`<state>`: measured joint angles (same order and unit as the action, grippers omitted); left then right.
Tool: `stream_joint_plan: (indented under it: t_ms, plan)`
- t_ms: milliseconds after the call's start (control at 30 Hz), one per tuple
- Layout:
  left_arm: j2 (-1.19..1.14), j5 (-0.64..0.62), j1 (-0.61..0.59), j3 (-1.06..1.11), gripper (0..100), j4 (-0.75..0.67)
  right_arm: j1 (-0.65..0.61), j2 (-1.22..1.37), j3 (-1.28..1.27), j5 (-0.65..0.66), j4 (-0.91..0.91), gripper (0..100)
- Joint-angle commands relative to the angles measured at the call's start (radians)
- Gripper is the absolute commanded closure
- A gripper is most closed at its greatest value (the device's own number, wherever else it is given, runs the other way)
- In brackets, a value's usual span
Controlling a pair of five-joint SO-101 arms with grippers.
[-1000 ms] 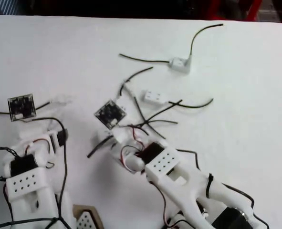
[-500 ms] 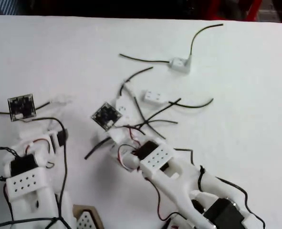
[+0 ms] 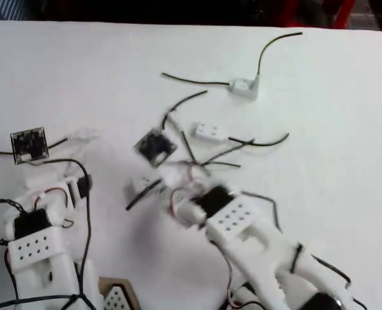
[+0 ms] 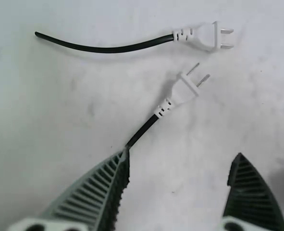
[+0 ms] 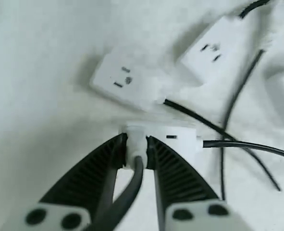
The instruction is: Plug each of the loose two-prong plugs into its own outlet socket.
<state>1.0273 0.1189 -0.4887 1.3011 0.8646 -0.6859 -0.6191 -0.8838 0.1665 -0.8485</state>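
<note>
right end effector pinches a plug at a socket, left one gapes over two loose plugs

in the right wrist view the right end effector [image 5: 135, 141] is closed narrow on a white plug [image 5: 134, 153], whose dark cord [image 5: 130, 192] runs back between the fingers. the plug's front end meets a white socket block [image 5: 178, 137] lying on the table [image 5: 36, 57] (whether the prongs are seated cannot be told). two more white outlets lie beyond it, the near outlet [image 5: 122, 81] and the far outlet [image 5: 213, 48], both face up with their slots showing. in the high view the right arm [image 3: 242, 223] lies over a tangle of dark cords near the middle of the table, and a cabled outlet [image 3: 244, 87] sits well apart toward the far edge.

in the left wrist view the left end effector [image 4: 180, 161] stands wide open. two loose two-prong plugs lie flat on the table ahead of it. the nearer plug [image 4: 186, 87] has a cord that passes under one finger [image 4: 101, 192]. the farther plug [image 4: 205, 37] trails a long curved cord. the two plugs are apart, not touching.
</note>
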Motion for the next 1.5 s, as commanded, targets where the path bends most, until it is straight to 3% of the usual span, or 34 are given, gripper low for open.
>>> stream_joint_plan:
  t_ms: [0,200,433,567,900,1133,1467]
  plan:
    - [0.022,-0.006,-0.010,-0.006,68,-0.021,0.113,-0.108,0.138,0.009,-0.059,98.2]
    - [0.022,-0.005,-0.010,-0.006,68,-0.021,0.289,-0.061,0.302,0.005,-0.050,98.2]
    - [0.022,-0.005,-0.008,-0.006,68,-0.021,0.484,0.188,0.384,0.000,0.191,98.2]
    - [0.022,-0.005,-0.008,-0.006,68,-0.021,0.536,0.401,0.463,-0.034,0.275,98.1]
    - [0.027,-0.005,-0.008,0.003,68,-0.023,0.599,0.855,0.842,-0.106,0.268,98.1]
    - [0.027,-0.005,-0.008,0.003,68,-0.023,0.598,0.932,1.066,-0.178,-0.010,83.4]
    - [0.027,-0.003,-0.007,0.003,68,-0.023,0.510,0.932,1.312,-0.176,-0.407,83.3]
